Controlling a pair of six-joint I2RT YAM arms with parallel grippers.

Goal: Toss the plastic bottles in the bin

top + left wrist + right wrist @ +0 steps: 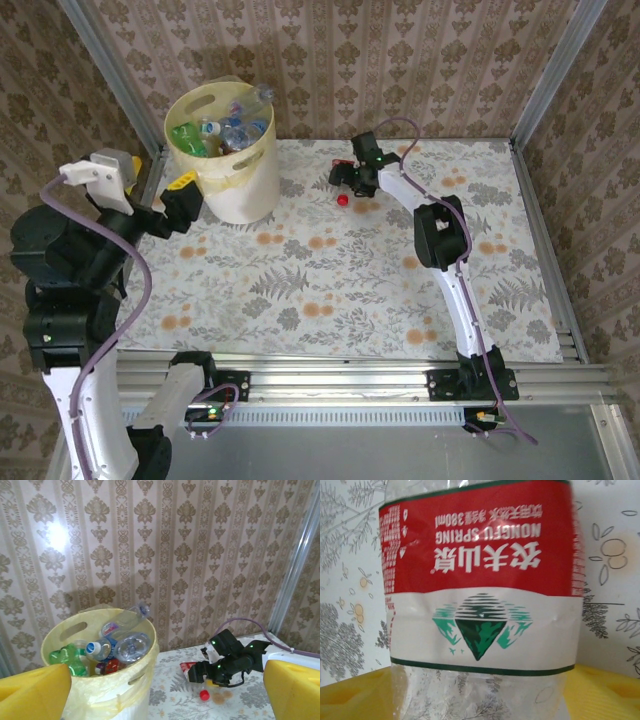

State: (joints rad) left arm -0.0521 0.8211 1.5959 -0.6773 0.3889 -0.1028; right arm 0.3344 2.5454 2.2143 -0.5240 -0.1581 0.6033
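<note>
- bin (245,190): pale yellow round bucket, upright at the far left corner of the table (300,290), with oval handle cut-outs under its rim.
- bottles in the bin (131,647): a heap of clear and green ones with blue and red labels. One clear bottle pokes above the far rim, close to the patterned wall.
- loose bottle (480,580): clear, with a red-and-white label bearing a green mountain emblem. It lies on the table at far centre, well apart from the bin. Its red cap (343,199) shows just on the near side of the right gripper.
- right gripper (355,178): lowered over the loose bottle, yellow pads (350,697) on either side of its body. Whether they press on it cannot be told.
- left gripper (182,192): jaws spread wide with nothing between them, raised high on the near side of the bin, pointing level toward the far wall.
</note>
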